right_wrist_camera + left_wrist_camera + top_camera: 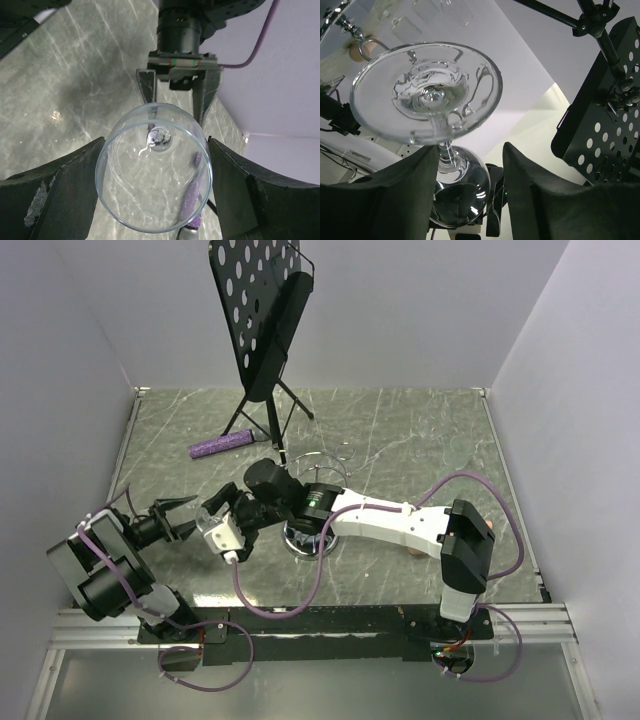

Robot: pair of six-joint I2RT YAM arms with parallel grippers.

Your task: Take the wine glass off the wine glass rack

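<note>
A clear wine glass [207, 524] hangs in the air between my two grippers, left of the wine glass rack [340, 454], whose chrome base [300, 537] shows under the right arm. My right gripper [156, 145] is shut on the glass's bowl [150, 190], a pad touching the rim on each side. In the left wrist view the round foot [425, 92] faces the camera. The stem runs down along the left finger [405, 190], and a gap separates it from the right finger. My left gripper [470, 150] stands open around the stem.
A black perforated music stand [262, 315] on a tripod rises at the back of the table. A purple rod [225, 445] lies by its feet. White walls close in the table on three sides.
</note>
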